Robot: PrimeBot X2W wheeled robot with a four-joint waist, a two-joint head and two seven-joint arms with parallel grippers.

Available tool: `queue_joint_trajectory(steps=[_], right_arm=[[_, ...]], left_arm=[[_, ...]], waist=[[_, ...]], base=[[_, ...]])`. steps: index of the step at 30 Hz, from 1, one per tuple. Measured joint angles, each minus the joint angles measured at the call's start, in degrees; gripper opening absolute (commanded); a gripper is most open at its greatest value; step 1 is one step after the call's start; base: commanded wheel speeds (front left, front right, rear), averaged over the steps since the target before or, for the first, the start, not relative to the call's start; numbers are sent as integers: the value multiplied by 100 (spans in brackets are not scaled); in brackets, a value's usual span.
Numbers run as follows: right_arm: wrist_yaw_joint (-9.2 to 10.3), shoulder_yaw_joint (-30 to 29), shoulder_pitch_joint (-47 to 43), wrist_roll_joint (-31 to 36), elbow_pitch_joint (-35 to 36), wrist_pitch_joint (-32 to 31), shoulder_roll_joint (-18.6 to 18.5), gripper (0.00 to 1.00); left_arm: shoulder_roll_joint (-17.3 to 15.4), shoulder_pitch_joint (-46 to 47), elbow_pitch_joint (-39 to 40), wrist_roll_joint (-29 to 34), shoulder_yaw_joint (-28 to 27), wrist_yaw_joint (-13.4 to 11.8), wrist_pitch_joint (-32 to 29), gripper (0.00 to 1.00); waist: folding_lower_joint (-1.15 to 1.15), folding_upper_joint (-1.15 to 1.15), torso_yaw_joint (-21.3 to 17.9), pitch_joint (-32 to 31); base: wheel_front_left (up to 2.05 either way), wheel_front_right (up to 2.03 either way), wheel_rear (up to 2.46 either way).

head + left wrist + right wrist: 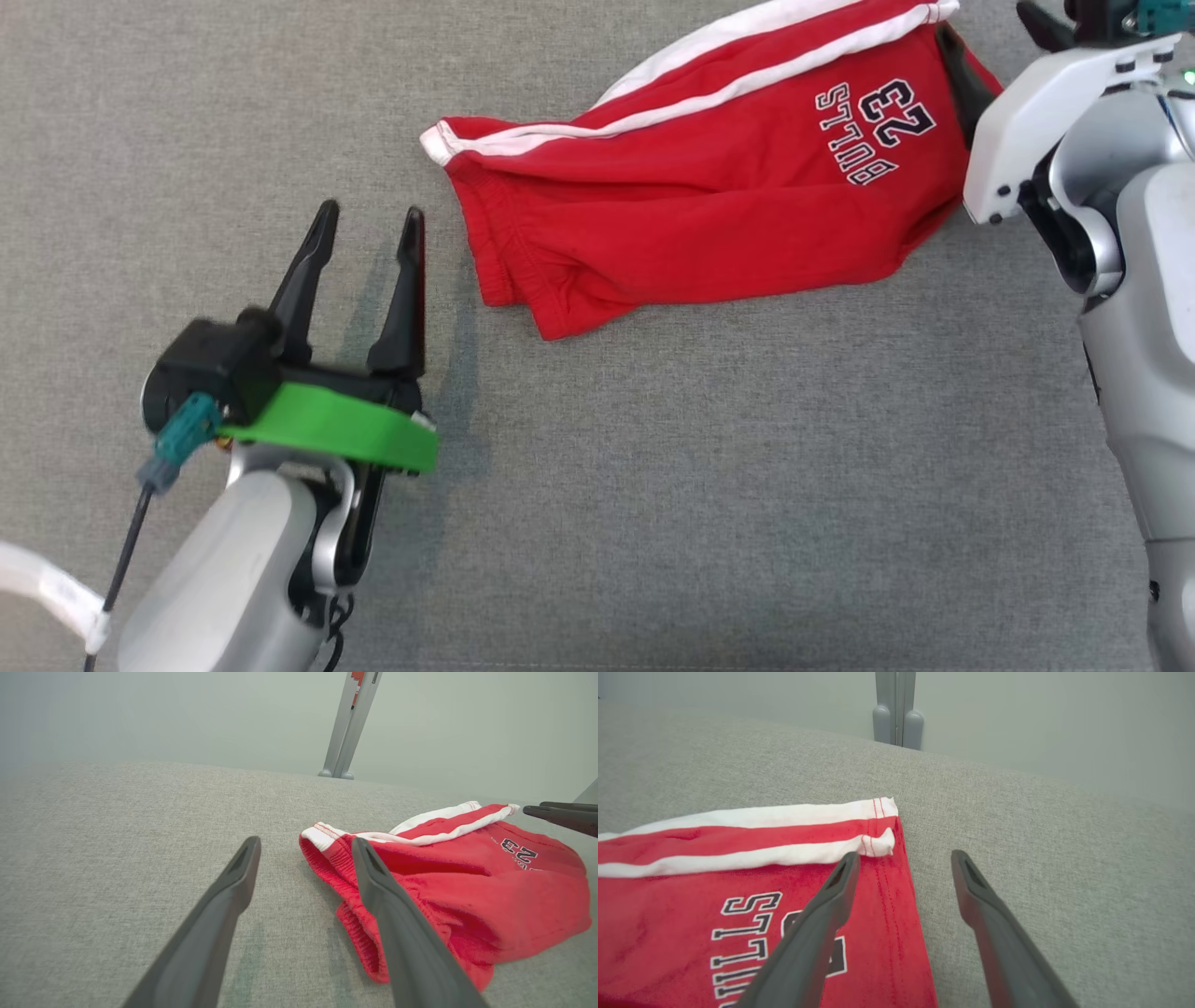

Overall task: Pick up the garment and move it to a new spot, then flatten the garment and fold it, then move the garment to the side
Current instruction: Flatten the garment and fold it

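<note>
While my left pincer stands wide at lower left, red shorts lie apart at upper centre, white-striped, numbered, my right pincer wide astride their edge.

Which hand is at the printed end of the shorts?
The right hand, open astride the hem by the print on the red shorts. The left hand is off the waistband end.

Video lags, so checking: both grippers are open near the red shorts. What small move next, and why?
Probably close the right gripper on the hem edge of the red shorts: it stands open astride it, while the left gripper, also open, is empty and off the waistband end.
</note>
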State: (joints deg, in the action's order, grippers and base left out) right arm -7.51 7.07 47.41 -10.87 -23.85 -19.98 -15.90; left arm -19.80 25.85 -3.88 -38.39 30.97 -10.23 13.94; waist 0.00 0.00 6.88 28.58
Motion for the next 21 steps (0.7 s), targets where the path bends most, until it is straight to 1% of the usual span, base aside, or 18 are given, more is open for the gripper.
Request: queue_joint_trajectory(steps=[3, 5, 8, 11, 12, 13, 14, 18, 21], right_arm=[[0, 51, -160, -30, 105, -521, -111, 100], [-1, 38, -179, -9, 115, -750, -151, 100], [-1, -21, -180, 34, -13, -1036, -123, 100], [2, -83, -108, 154, -189, -1167, -53, 100], [5, -101, -88, 155, -236, -1180, -12, 72], [5, -141, -61, 147, -283, -1174, 29, 16], [7, -205, -36, 104, -337, -1147, 93, 0], [13, -252, -50, -100, -466, -1001, 253, 0], [12, -289, -97, -244, -536, -862, 247, 0]], left_arm=[[-62, -344, 93, 280, -141, -94, 83, 100], [-59, -506, 138, 474, -230, -94, 87, 100], [131, -722, 178, 733, -535, -63, 103, 100], [411, -951, 58, 832, -771, 135, 103, 100], [486, -1010, 8, 883, -859, 202, 103, 100], [587, -1057, -66, 892, -955, 280, 103, 100], [688, -1112, -143, 947, -1037, 363, 103, 100], [988, -1251, -390, 1102, -1354, 675, 104, 100], [1143, -1340, -520, 1270, -1584, 851, 108, 100]], waist=[[0, 0, 47, -43], [0, 0, 101, -40], [0, 0, 203, 17], [0, 0, 304, 64], [0, 0, 332, 73], [0, 0, 366, 79], [0, 0, 397, 82], [0, 0, 459, 20], [0, 0, 454, -69]], base=[[0, 0, 0], [0, 0, 0], [0, 0, 0], [0, 0, 0], [0, 0, 0], [0, 0, 0], [0, 0, 0], [0, 0, 0], [0, 0, 0]])
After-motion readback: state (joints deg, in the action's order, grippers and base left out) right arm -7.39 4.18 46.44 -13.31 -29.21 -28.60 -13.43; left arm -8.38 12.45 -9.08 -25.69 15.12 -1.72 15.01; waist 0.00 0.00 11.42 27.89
